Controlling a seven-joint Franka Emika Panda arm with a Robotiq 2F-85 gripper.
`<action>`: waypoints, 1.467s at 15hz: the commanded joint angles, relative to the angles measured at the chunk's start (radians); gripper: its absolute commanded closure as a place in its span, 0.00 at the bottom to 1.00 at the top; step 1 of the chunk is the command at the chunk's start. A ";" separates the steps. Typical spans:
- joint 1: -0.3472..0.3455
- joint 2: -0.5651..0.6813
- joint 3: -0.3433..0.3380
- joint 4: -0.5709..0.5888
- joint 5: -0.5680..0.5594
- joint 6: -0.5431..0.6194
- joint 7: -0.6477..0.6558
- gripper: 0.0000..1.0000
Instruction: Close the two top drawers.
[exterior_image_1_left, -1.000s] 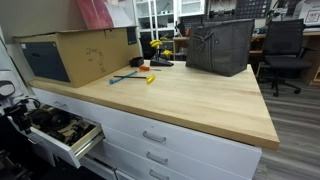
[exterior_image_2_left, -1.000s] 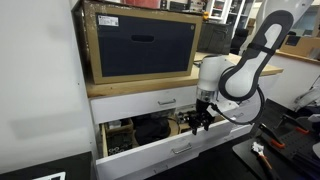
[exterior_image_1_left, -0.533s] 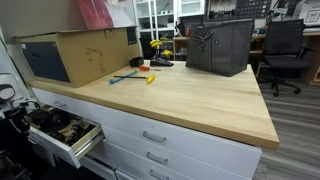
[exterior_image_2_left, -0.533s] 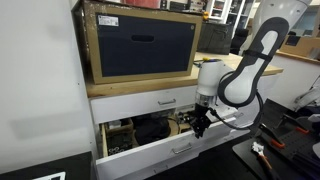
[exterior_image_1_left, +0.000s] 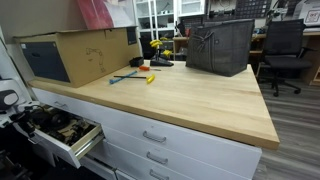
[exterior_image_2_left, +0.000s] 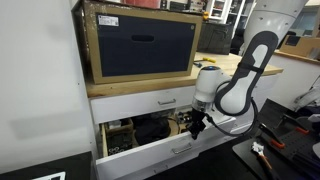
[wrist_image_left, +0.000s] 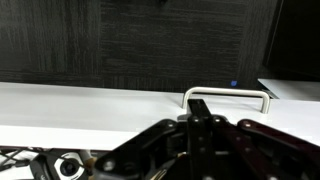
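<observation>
Under the counter (exterior_image_1_left: 200, 100), the lower drawer (exterior_image_2_left: 140, 160) stands pulled far out, its long axis along the counter edge and its front facing outward. The upper drawer (exterior_image_2_left: 140, 104) sits nearly flush. The gripper (exterior_image_2_left: 197, 126), pressed together, hangs over the open drawer's front edge.

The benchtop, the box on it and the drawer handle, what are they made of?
Benchtop: likely wood, smooth pale finish; grain streaks show. Box: cardboard by its look, matte brown with folded edges. Drawer handle: probably metal, silvery and shiny, though coated plastic is possible.
</observation>
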 joint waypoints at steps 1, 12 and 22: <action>0.070 0.038 -0.053 0.016 0.029 0.076 -0.040 1.00; 0.202 0.119 -0.174 0.058 0.187 0.239 -0.113 1.00; 0.207 0.192 -0.288 0.232 0.235 0.251 -0.171 1.00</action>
